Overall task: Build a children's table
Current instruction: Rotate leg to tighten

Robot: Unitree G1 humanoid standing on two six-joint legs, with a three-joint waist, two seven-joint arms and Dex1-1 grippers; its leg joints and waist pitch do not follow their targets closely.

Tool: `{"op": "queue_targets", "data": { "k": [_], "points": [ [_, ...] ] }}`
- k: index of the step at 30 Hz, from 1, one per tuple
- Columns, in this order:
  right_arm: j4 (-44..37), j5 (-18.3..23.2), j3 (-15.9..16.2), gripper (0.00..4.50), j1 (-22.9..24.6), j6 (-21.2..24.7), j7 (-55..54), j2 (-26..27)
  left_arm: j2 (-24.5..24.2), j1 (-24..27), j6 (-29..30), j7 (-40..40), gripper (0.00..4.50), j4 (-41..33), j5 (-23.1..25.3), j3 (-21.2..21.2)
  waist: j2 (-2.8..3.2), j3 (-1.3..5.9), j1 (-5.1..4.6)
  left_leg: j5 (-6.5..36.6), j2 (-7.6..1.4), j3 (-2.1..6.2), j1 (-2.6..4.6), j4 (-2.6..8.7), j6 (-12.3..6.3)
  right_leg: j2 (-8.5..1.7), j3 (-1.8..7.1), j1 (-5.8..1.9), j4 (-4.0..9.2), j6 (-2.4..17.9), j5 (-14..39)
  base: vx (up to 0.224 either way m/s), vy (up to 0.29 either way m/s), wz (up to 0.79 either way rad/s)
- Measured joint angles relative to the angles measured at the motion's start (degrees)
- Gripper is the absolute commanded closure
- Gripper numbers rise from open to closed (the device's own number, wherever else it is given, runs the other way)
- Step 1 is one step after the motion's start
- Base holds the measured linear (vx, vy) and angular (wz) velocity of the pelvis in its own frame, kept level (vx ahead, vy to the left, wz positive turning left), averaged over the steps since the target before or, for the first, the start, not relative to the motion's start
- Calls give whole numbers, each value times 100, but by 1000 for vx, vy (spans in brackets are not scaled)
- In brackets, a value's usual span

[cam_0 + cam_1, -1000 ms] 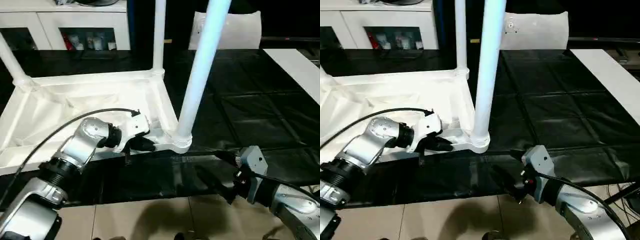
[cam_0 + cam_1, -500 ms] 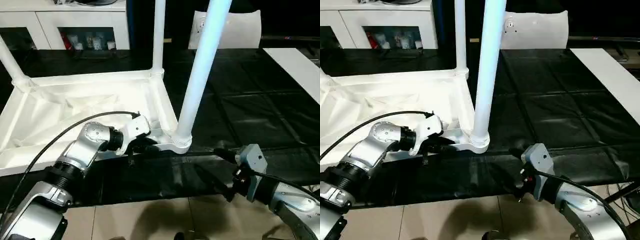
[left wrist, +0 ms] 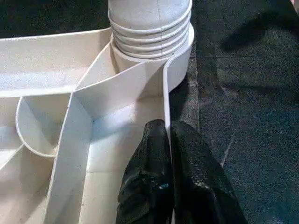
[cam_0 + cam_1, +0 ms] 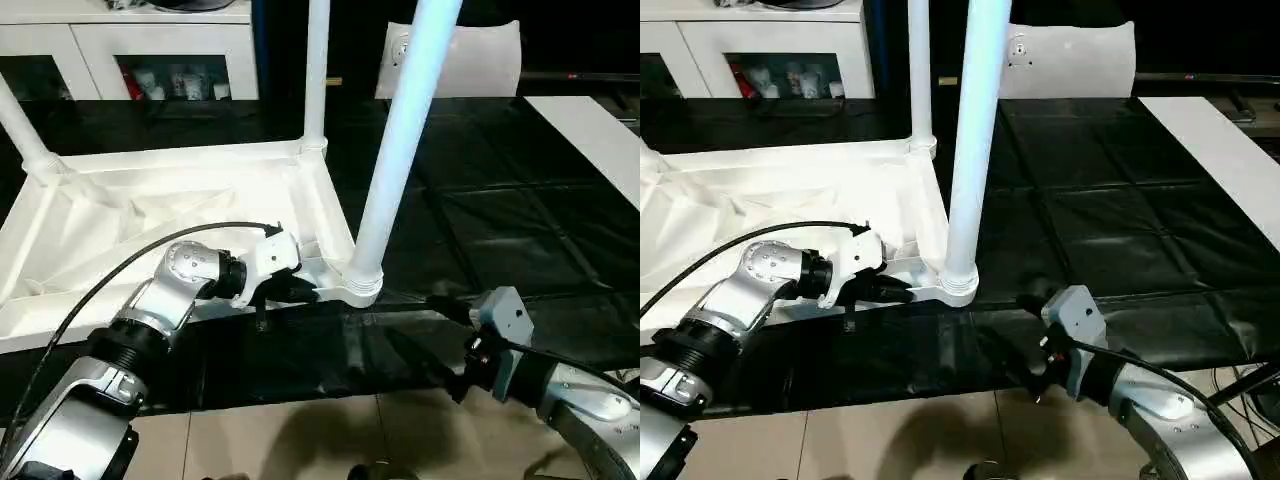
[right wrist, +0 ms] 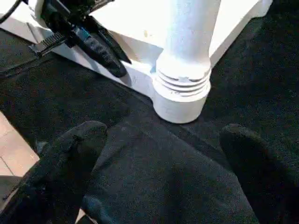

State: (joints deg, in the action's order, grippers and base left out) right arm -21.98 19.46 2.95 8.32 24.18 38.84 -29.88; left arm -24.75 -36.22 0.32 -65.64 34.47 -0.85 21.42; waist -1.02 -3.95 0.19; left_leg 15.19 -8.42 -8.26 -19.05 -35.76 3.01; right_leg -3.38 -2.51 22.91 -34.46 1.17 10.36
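Left gripper (image 3: 169, 186) pinched together on the near rim wall of the upturned tabletop (image 4: 150, 215), just beside the near corner socket (image 4: 361, 284). A leg (image 4: 400, 150) stands upright in that socket; further legs rise at the tabletop's far corners. Right gripper (image 5: 159, 172) spread wide, empty, near the socket but apart from it, over the black worktop (image 4: 500, 220)
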Motion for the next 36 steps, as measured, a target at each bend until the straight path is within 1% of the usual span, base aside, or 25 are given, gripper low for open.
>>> {"op": "queue_targets", "data": {
  "k": [1,3,5,7,9,10,12,14,15,17,18,19,21,22,23,24,25,26,27,30,35,36],
  "points": [
    [41,1,-4,0,-38,-4,15,-2,-15,3,-25,-34,448,-3,-2,2,0,0,-3,0,-1,-1,0,1,0,0,0,0,0,0,0,0,0,0],
    [253,50,-29,0,-264,-11,153,-27,-160,92,-85,-340,448,-109,-72,2,-3,-2,-21,-2,-3,-7,-1,6,-3,1,-1,6,0,0,0,0,0,0],
    [402,118,-53,0,-424,-49,308,-87,-236,193,-151,-620,448,-214,-139,0,-3,-2,3,-2,-3,-8,-1,13,-4,1,-1,8,3,4,4,0,0,0],
    [512,148,-55,0,-600,-136,469,-124,-289,211,-232,-883,448,-258,-179,57,-5,-3,51,-3,-7,-12,-4,16,-5,0,-4,9,2,11,10,0,0,0],
    [652,306,-41,0,-823,-256,809,-128,-377,222,-339,-1066,448,-326,-176,127,-10,-4,87,-3,-15,-26,-3,16,-6,0,-3,9,2,15,13,0,0,0],
    [718,349,-25,17,-901,-309,972,-132,-408,222,-377,-1136,450,-349,-172,160,-12,-3,99,-3,-15,-27,-4,16,-6,0,-3,9,3,16,13,0,0,0],
    [930,394,66,17,-1090,-441,1337,-135,-452,220,-472,-1244,450,-387,-157,216,-15,-3,140,-3,-18,-39,-1,16,-7,-1,-1,9,2,17,13,0,0,0],
    [1160,404,227,45,-1308,-503,1639,-134,-479,214,-561,-1329,450,-405,-141,260,-16,-4,164,-3,-20,-42,-1,16,-8,-2,-2,9,2,17,13,0,0,0],
    [1245,424,276,45,-1380,-512,1749,-133,-487,214,-581,-1372,450,-417,-134,269,-18,-5,175,-4,-24,-48,-1,16,-8,-3,-2,9,1,18,14,0,0,0],
    [1478,454,389,64,-1587,-588,1969,-131,-505,202,-632,-1451,450,-431,-103,284,-22,-7,181,-7,-35,-63,-1,16,-13,-3,-3,11,0,18,14,0,0,0],
    [1560,458,435,81,-1670,-611,2055,-129,-515,201,-650,-1478,450,-434,-97,290,-24,-7,182,-7,-43,-73,1,16,-13,-3,-4,11,-1,19,14,0,0,0],
    [1637,457,466,81,-1753,-626,2143,-116,-527,197,-663,-1498,450,-450,-94,304,-26,-8,182,-7,-46,-79,1,16,-13,-3,-4,12,-1,19,14,0,0,0],
    [1818,446,579,99,-1942,-684,2311,-103,-538,190,-683,-1557,450,-493,-52,323,-34,-10,187,-8,-53,-90,1,16,-13,-3,-4,13,-2,21,16,0,0,0],
    [1871,441,621,108,-2001,-701,2377,-87,-538,188,-690,-1572,450,-500,-48,328,-36,-10,194,-8,-57,-97,0,16,-14,-3,-5,13,-2,23,17,0,0,0],
    [1897,435,658,108,-2033,-714,2430,-54,-537,185,-697,-1589,450,-509,-48,341,-41,-10,207,-8,-63,-105,0,16,-14,-3,-6,13,-3,29,20,0,0,0],
    [1975,418,701,130,-2085,-760,2517,-31,-540,184,-705,-1609,450,-513,-47,345,-45,-11,209,-8,-66,-115,3,16,-14,-4,-5,14,-4,32,22,0,0,0],
    [2071,363,754,130,-2161,-806,2581,-25,-539,175,-708,-1614,450,-515,-44,353,-48,-12,208,-8,-68,-124,1,16,-15,-7,-4,16,-4,32,22,0,0,0],
    [2125,322,789,147,-2201,-843,2634,-24,-532,165,-712,-1614,450,-520,-39,369,-50,-13,214,-8,-72,-135,0,16,-15,-11,-5,17,-4,33,23,0,0,0],
    [2201,301,834,147,-2250,-907,2697,-23,-533,165,-736,-1618,450,-522,-33,373,-53,-13,215,-8,-76,-142,2,16,-16,-11,-4,16,-4,37,25,0,0,0],
    [2520,142,932,178,-2464,-1120,2852,-15,-515,142,-800,-1627,450,-517,15,381,-59,-15,225,-8,-78,-149,0,16,-16,-13,-5,17,-4,39,27,0,0,0],
    [2757,11,1041,222,-2632,-1283,2939,15,-474,71,-823,-1648,450,-457,59,415,-61,-17,266,-9,-84,-157,0,16,-16,-13,-7,20,-12,47,31,0,0,0],
    [2781,-6,1054,222,-2645,-1331,2963,21,-468,63,-828,-1648,450,-447,65,422,-63,-17,275,-10,-87,-158,1,16,-17,-13,-7,20,-14,47,31,0,0,0]
  ]
}}
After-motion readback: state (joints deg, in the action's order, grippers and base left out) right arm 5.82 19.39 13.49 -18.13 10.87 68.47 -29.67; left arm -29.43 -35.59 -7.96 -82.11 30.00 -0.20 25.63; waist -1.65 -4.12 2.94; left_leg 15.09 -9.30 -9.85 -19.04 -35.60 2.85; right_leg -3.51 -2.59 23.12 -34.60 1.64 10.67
